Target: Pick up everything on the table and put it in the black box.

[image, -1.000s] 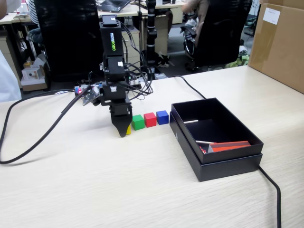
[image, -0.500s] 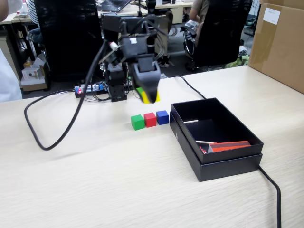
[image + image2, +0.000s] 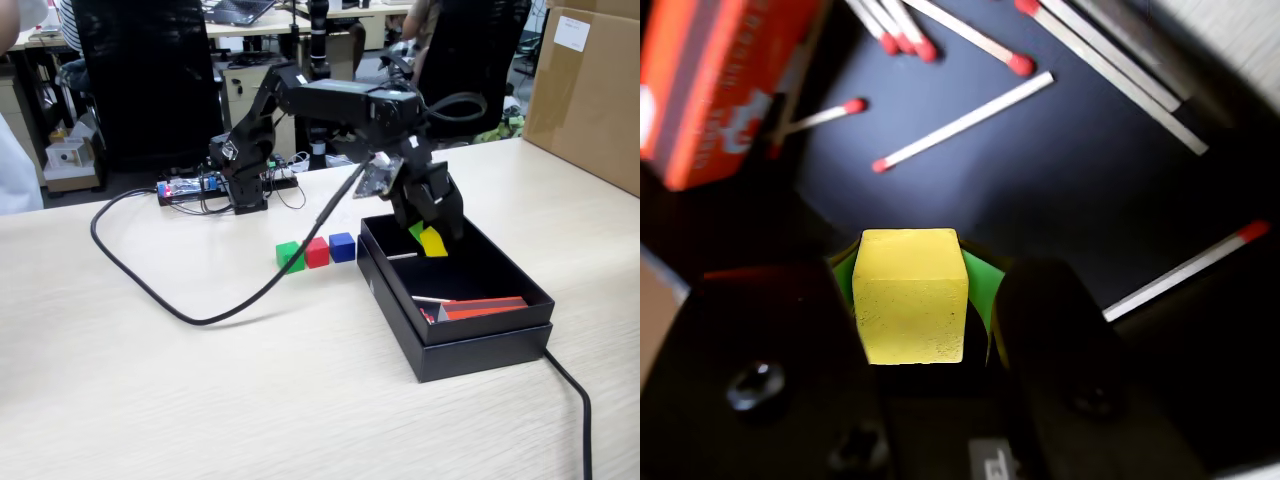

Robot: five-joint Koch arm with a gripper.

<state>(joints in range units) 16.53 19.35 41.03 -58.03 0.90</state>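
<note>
The black box [image 3: 455,300] sits on the right side of the table [image 3: 250,400] in the fixed view, nested in its slightly wider lid, and right above its open far end hangs the yellow cube [image 3: 433,242]. The gripper [image 3: 428,238] has that cube pinched between its two jaws, closed snug against it, with green padding showing at the sides. From the wrist view the yellow cube [image 3: 910,296] fills the centre, jaws dark on either side, and beneath it is the black floor of the box [image 3: 1080,170], scattered with red-tipped matches [image 3: 965,121]. An orange matchbox [image 3: 715,80] lies at the upper left there; in the fixed view the matchbox [image 3: 480,308] rests at the box's near end. Out on the table, just left of the box, three cubes stand in a row: green cube [image 3: 290,256], red cube [image 3: 316,251], blue cube [image 3: 342,246], the blue one nearest the box. A black cable [image 3: 200,320] loops across the tabletop.
</note>
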